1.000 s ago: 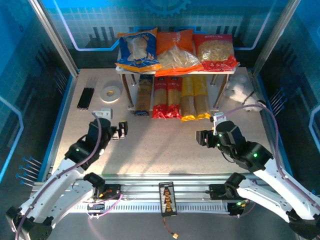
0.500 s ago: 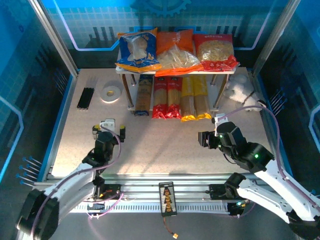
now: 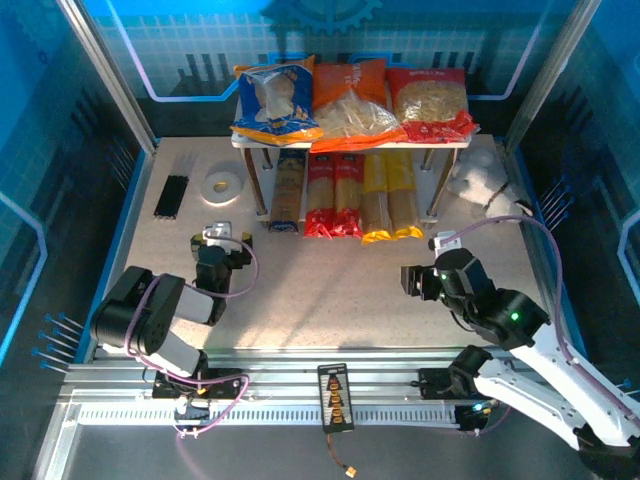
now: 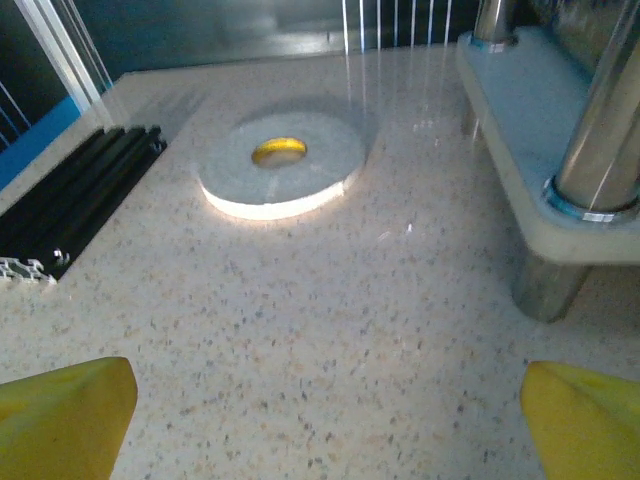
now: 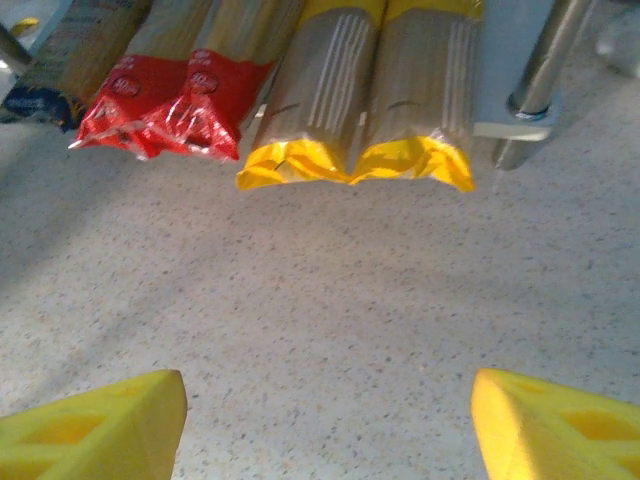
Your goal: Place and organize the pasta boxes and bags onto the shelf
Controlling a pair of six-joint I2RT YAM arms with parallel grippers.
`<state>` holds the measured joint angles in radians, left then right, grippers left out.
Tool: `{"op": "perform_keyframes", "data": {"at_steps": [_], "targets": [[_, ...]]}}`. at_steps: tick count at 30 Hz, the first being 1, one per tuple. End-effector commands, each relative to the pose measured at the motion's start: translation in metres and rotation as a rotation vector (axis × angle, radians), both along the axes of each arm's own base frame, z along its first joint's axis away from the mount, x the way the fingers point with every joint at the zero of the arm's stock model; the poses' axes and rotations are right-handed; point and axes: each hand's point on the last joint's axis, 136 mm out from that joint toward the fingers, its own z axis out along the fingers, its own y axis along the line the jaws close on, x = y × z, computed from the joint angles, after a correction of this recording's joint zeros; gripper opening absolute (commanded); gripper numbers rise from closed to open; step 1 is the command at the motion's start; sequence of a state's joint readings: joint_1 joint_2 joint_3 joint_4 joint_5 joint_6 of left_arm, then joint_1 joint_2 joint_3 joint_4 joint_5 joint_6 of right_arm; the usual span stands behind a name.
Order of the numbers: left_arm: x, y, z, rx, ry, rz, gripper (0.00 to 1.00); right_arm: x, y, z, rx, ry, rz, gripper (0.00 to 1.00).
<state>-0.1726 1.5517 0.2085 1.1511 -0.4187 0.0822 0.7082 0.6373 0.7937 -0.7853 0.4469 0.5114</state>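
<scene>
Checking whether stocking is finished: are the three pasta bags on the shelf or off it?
On it: the blue-orange bag, orange bag and red bag lie side by side on the shelf, across its top board.

A two-tier shelf of white boards on thin metal posts (image 3: 452,143) stands at the far centre of the speckled table (image 3: 330,300). Its top board carries three pillow bags side by side: a blue-orange bag (image 3: 275,103) on the left, an orange bag (image 3: 350,100) in the middle and a red bag with a clear window (image 3: 430,103) on the right. Below lie five long spaghetti packs in a touching row: a blue-and-yellow pack (image 3: 289,190), two red packs (image 3: 333,195) and two yellow packs (image 3: 388,198). A white plush toy (image 3: 480,180) sits right of the shelf. A white tape roll (image 3: 222,185) and black bars (image 3: 172,196) lie to its left. The left gripper (image 3: 222,255) and right gripper (image 3: 412,280) hang over bare table nearer the bases.
</scene>
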Motion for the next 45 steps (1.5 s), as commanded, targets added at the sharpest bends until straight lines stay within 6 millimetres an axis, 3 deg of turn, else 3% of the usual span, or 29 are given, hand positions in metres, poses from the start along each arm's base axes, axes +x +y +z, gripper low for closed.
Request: {"op": "perform_keyframes", "data": {"at_steps": [1, 8, 11, 16, 19, 21, 26, 29, 36, 39, 45], "targets": [[0.009, -0.007, 0.024, -0.004, -0.141, -0.054, 0.99, 0.011, -0.023, -0.001, -0.078, -0.079, -0.096, 0.78], [0.009, -0.006, 0.025, -0.01, -0.147, -0.052, 1.0, 0.058, -0.061, 0.0, -0.188, -0.372, -0.324, 0.96], [0.008, -0.007, 0.024, -0.011, -0.144, -0.058, 0.99, 0.081, -0.081, -0.009, -0.178, -0.464, -0.406, 0.98], [0.008, -0.008, 0.025, -0.011, -0.145, -0.059, 0.99, 0.109, -0.123, -0.044, -0.183, -0.447, -0.539, 1.0], [0.008, -0.008, 0.025, -0.011, -0.146, -0.059, 1.0, 0.125, -0.137, -0.069, -0.198, -0.395, -0.568, 1.0], [0.008, -0.008, 0.024, -0.011, -0.145, -0.059, 0.99, 0.134, -0.138, -0.082, -0.204, -0.389, -0.566, 1.0], [0.008, -0.008, 0.025, -0.011, -0.145, -0.059, 1.0, 0.163, -0.127, -0.077, -0.233, -0.456, -0.488, 1.0], [0.008, -0.008, 0.025, -0.011, -0.146, -0.059, 1.0, 0.172, -0.118, -0.088, -0.232, -0.447, -0.428, 1.0], [0.008, -0.008, 0.025, -0.011, -0.145, -0.06, 0.99, 0.193, -0.077, -0.111, -0.211, -0.358, -0.168, 1.0], [0.008, -0.008, 0.024, -0.01, -0.145, -0.059, 0.99, 0.189, -0.093, -0.114, -0.169, -0.367, -0.231, 1.0], [0.008, -0.008, 0.025, -0.01, -0.146, -0.059, 1.0, 0.191, -0.093, -0.113, -0.179, -0.37, -0.23, 1.0]]}}
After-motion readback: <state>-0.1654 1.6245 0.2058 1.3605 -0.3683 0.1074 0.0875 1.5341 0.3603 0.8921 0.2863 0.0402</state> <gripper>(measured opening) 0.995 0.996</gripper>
